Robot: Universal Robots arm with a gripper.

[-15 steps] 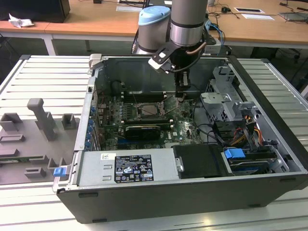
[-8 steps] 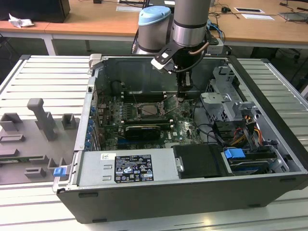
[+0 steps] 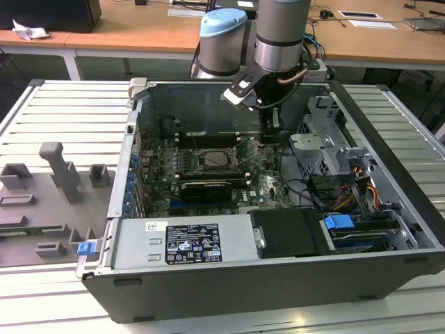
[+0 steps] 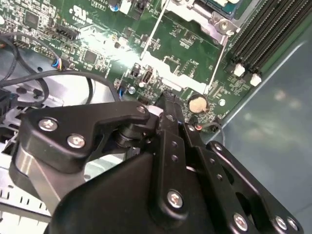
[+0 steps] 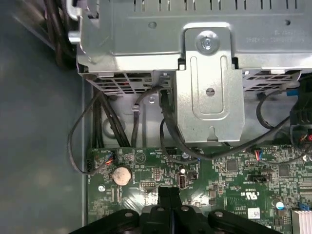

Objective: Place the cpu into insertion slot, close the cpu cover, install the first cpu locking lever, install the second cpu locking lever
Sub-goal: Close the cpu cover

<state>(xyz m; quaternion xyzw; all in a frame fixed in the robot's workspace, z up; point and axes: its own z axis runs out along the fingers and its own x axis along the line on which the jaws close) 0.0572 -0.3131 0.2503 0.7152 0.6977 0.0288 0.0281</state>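
Note:
The insertion slot (image 3: 213, 159) sits in the middle of the green motherboard, ringed by the silver cpu cover (image 3: 229, 167). Its centre looks dark grey, and I cannot tell whether the cpu lies in it. In the second wrist view one corner of the metal frame (image 4: 207, 22) shows, with two thin wire levers (image 4: 155, 34) (image 4: 220, 61) running from it across the board. My gripper (image 3: 270, 133) (image 4: 168, 100) (image 5: 169, 194) hangs close over the board's edge toward the exterior view's right of the socket. Its black fingers are shut together with nothing visible between them.
A silver drive cage (image 3: 327, 142) (image 5: 209, 83) with dark cables stands just beyond the gripper. Black memory slots (image 4: 265, 34), a coin battery (image 4: 197, 104) (image 5: 122, 174), a graphics card (image 3: 205, 189) and the power supply (image 3: 188, 240) surround the socket. Grey fixtures (image 3: 59, 174) lie outside the case.

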